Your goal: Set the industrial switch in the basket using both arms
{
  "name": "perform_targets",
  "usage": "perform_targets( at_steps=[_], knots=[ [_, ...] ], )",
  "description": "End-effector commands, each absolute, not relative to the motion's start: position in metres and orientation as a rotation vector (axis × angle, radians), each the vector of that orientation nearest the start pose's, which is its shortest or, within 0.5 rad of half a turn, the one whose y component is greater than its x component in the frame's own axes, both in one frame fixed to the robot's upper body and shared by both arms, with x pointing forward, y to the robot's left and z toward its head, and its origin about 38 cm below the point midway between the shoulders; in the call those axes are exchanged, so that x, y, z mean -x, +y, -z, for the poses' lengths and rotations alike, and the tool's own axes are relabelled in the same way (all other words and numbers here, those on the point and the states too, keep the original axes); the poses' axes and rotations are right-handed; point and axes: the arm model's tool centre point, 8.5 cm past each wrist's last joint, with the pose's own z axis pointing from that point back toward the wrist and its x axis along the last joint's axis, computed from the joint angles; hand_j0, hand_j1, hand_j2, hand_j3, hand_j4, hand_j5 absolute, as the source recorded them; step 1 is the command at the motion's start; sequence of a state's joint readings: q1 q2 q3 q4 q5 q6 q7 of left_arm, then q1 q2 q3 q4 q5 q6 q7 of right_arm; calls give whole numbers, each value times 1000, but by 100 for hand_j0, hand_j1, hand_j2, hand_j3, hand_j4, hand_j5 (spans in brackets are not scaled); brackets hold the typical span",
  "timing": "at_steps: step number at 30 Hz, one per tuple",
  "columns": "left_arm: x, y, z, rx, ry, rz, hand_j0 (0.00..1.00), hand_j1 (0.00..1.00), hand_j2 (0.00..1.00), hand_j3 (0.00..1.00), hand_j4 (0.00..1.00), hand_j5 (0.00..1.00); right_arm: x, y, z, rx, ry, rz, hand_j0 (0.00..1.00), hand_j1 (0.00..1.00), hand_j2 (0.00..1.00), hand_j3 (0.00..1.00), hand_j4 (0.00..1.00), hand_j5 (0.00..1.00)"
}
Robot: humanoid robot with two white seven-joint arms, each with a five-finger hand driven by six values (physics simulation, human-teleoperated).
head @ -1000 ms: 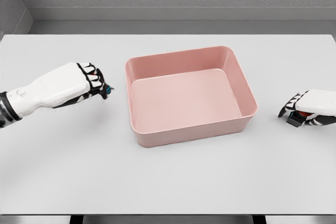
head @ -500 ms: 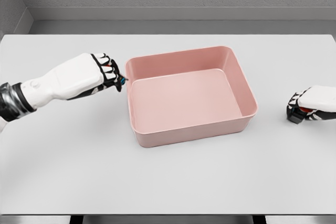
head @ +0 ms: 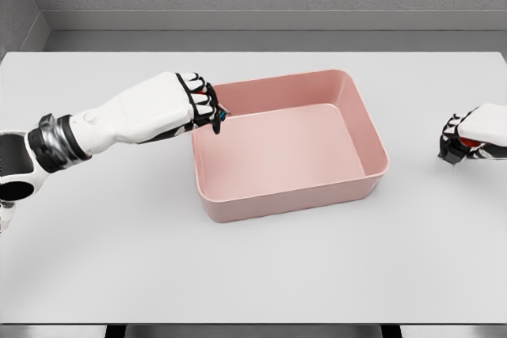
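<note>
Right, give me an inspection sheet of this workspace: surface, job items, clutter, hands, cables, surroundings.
Surface: white table, flat, bare around the basket.
Job's things: pink basket at the table's middle, nothing inside it. A small dark item with red and blue bits is in the left hand, at the basket's left rim. A dark item with a red part is in the right hand, well right of the basket. Which one is the industrial switch cannot be told.
Clutter: nothing seen.
Hands: left hand curled on its item; right hand curled on its item, at the picture's right edge.
Cables: nothing seen.
Surroundings: grey wall behind the table.
</note>
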State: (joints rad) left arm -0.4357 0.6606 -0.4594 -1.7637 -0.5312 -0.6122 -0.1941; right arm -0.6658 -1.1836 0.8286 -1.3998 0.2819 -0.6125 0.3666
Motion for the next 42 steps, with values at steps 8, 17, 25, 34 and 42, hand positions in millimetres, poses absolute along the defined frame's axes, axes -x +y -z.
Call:
perform_targets(
  at_steps=[8, 17, 25, 34, 42],
  knots=[
    [-380, 163, -225, 418, 2463, -2319, 39, 39, 39, 39, 39, 39, -402, -410, -241, 507, -1211, -2063, 45, 45, 45, 45, 45, 45],
    [-402, 149, -207, 416, 2449, -2402, 39, 39, 39, 39, 39, 39, -405, -399, -257, 531, -1258, -2084, 45, 45, 45, 45, 45, 45],
    [-403, 149, -212, 428, 2442, -2393, 68, 68, 68, 68, 68, 68, -409, -395, -272, 564, -1291, -2088, 45, 45, 45, 45, 45, 45],
    [-403, 146, -213, 423, 2445, -2384, 77, 77, 77, 77, 77, 77, -413, -383, -279, 568, -1335, -2096, 45, 45, 45, 45, 45, 45],
    [-402, 145, -214, 421, 2445, -2381, 76, 76, 76, 76, 76, 76, -417, -368, -287, 573, -1387, -2110, 45, 45, 45, 45, 45, 45]
  ],
)
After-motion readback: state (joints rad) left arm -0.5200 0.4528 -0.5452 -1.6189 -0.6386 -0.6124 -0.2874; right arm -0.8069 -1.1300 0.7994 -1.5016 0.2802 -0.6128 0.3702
